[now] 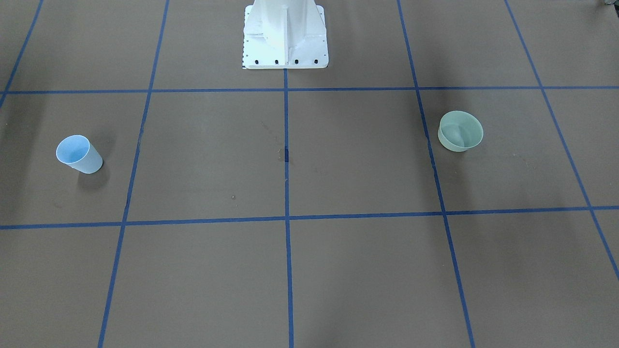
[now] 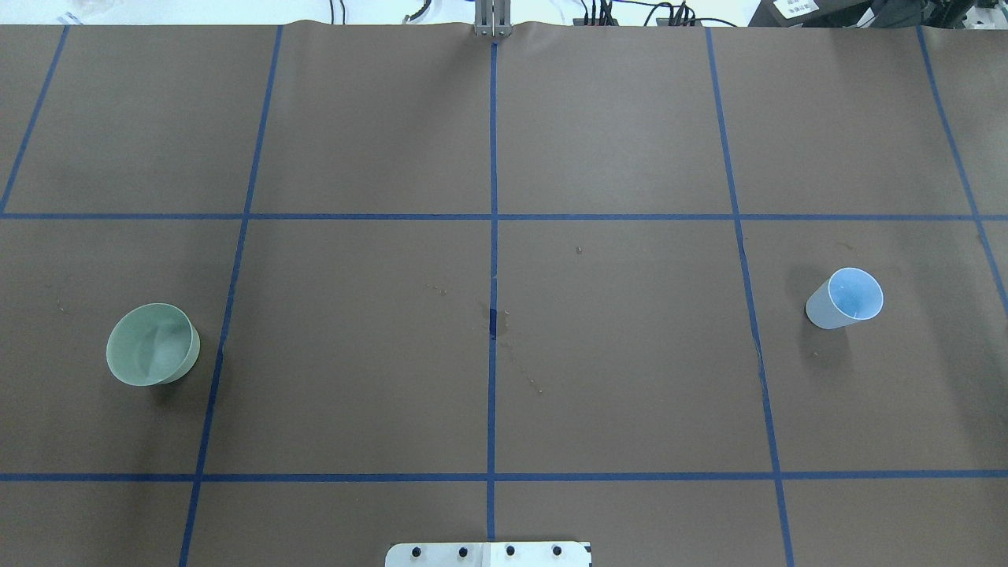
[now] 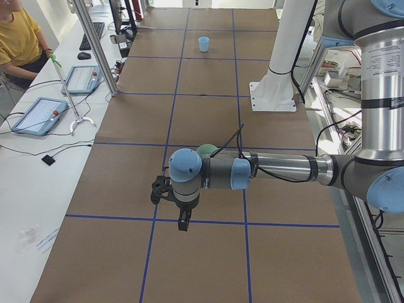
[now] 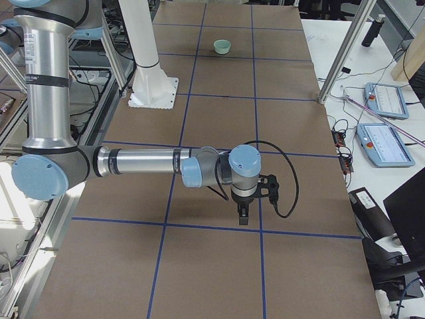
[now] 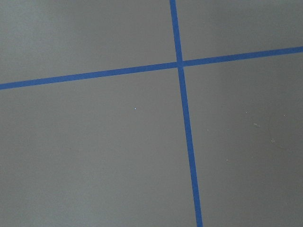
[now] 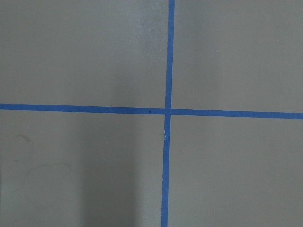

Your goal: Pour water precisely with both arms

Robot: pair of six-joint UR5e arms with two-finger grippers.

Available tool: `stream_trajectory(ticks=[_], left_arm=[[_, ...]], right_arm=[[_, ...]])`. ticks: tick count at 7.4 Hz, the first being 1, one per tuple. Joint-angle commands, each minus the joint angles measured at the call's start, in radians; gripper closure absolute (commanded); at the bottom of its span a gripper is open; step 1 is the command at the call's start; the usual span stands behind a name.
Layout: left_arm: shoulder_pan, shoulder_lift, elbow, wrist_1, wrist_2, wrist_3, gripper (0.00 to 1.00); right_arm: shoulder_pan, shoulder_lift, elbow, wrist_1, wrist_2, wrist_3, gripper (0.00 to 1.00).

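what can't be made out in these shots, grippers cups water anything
1. The left gripper and the right gripper are open, but this is hard to make out: they appear only in the side views, and small.
2. The green bowl is mostly hidden behind the left arm in the exterior left view.
3. Whether the blue cup holds water is unclear, even from overhead.
4. Both wrist views show only table and tape, no fingers.

light: bright, diffuse | shadows: soft, short beside blue cup [image 2: 844,298] | focus: sharp | wrist views: dimmer, greyish
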Motion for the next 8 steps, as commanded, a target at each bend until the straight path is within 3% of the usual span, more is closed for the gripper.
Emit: stream_trajectory(ticks=[1,5,7,8], left_arm=[[0.002,-0.002,-0.01,-0.003,0.003,-0.003,0.0],[0.002,-0.006,-0.033,-0.023,0.003,0.002,0.0],[0.002,-0.018,-0.021,-0.159,0.005,-0.003,0.0],[0.003,-0.025,-0.019,-0.16,0.002,-0.011,0.0]], right_arm=[[-0.001,0.001,0.003,0.0,0.001,0.002,0.0],[-0.004,0.007,0.005,0.0,0.001,0.002,0.0],[-0.006,0.015,0.006,-0.001,0.01,0.002,0.0],[-0.006,0.015,0.006,0.0,0.028,0.002,0.0]])
